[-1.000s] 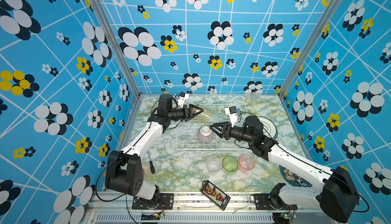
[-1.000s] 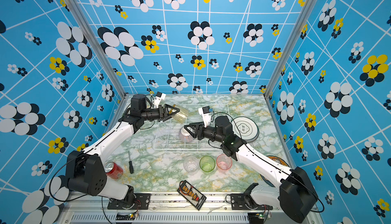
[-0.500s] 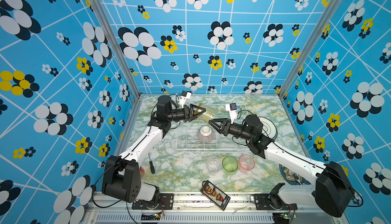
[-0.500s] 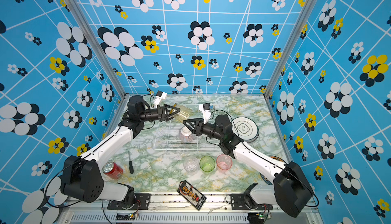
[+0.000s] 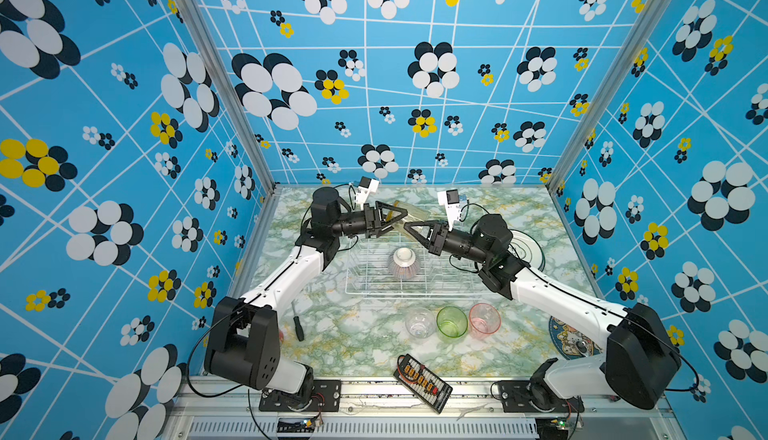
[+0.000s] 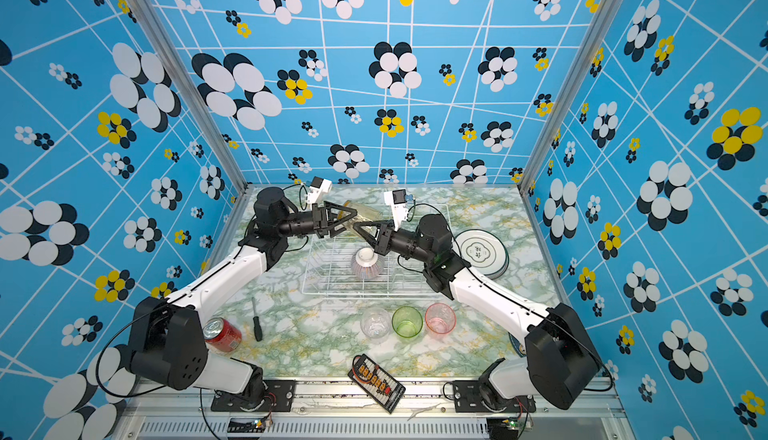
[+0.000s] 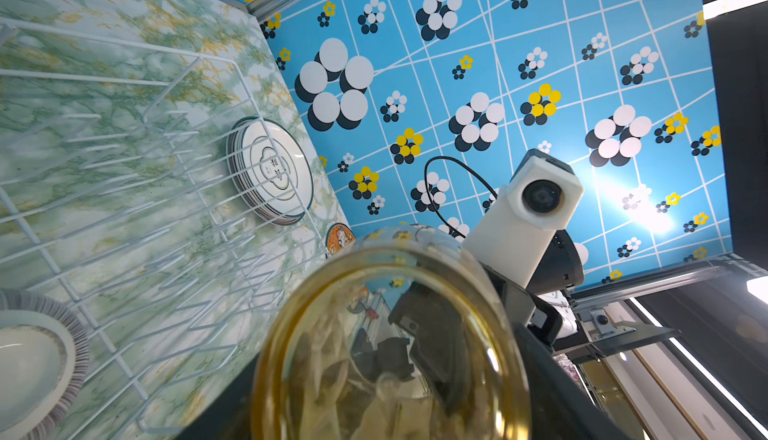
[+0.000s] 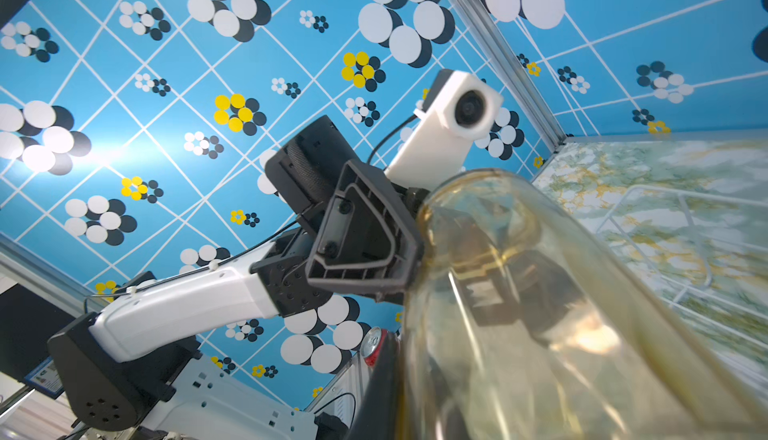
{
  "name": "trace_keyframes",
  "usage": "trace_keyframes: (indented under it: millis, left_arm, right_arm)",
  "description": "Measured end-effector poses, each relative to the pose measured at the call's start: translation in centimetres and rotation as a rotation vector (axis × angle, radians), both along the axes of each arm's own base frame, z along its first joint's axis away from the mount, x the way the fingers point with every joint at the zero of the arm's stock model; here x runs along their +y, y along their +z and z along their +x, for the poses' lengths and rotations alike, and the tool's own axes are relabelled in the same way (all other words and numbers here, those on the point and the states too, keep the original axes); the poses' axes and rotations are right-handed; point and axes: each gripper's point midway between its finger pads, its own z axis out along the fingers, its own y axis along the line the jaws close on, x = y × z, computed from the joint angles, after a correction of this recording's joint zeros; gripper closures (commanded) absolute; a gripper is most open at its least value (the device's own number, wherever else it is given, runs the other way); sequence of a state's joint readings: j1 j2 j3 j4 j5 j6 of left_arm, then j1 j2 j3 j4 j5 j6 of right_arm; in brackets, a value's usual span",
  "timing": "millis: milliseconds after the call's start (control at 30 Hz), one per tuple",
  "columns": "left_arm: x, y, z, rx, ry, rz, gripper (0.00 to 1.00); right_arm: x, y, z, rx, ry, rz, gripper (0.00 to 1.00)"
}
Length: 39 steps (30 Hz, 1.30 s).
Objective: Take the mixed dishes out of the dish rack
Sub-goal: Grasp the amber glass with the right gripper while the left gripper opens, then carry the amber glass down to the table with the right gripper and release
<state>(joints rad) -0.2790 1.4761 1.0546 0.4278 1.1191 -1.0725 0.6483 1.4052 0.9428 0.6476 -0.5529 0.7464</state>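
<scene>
Yellow tumbler [image 5: 415,210]: left end effector [image 5: 400,219] clamped on base, right end effector [image 5: 409,227] pinched on rim

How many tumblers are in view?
4. Yellow tumbler aloft over the dish rack's far side, between left gripper and right gripper. Clear tumbler, green tumbler, pink tumbler in a row on the table before the rack. None looks hidden.
</scene>
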Motion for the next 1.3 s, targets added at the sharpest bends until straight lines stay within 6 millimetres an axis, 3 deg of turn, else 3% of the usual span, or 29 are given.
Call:
trace_keyframes:
  millis: [100,267,467,533,700,833,1000,1100,1167,1300]
  left_arm:
    - [0.0,0.3,0.0,-0.004,0.0,-0.009,0.42]
    - [0.1,0.2,0.0,-0.002,0.004,-0.004,0.22]
    - [0.8,-0.5,-0.6,-0.02,0.031,0.056,0.17]
    - [1.8,-0.6,-0.7,-0.034,0.068,0.091,0.17]
    - [6.7,0.8,-0.2,-0.119,0.272,0.232,0.16]
    - [10.3,2.4,-1.0,-0.208,0.433,0.37,0.15]
    - [13.8,1.9,-1.8,-0.226,0.564,0.508,0.14]
    - [15.0,0.8,-1.7,-0.19,0.594,0.557,0.14]
    - [15.3,0.3,-1.7,-0.172,0.6,0.572,0.14]
    - [15.4,0.1,-1.7,-0.162,0.601,0.577,0.14]
  right_arm:
    - [0.0,0.3,0.0,-0.006,0.006,0.005,1.0]
    - [0.1,0.2,0.0,-0.005,0.007,0.005,1.0]
    - [0.4,-0.6,-0.4,0.01,0.033,-0.041,1.0]
    - [0.4,-0.6,-0.7,0.009,0.037,-0.064,1.0]
    - [-0.4,-0.7,-1.7,0.011,0.044,-0.174,1.0]
    - [0.4,-0.5,-4.3,-0.024,0.112,-0.344,1.0]
    - [3.3,-0.2,-11.4,-0.151,0.309,-0.573,1.0]
    - [4.7,-2.6,-14.8,-0.19,0.43,-0.722,1.0]
    - [5.3,-5.6,-16.5,-0.193,0.502,-0.85,1.0]
    - [6.1,-11.2,-18.1,-0.198,0.591,-1.08,1.0]
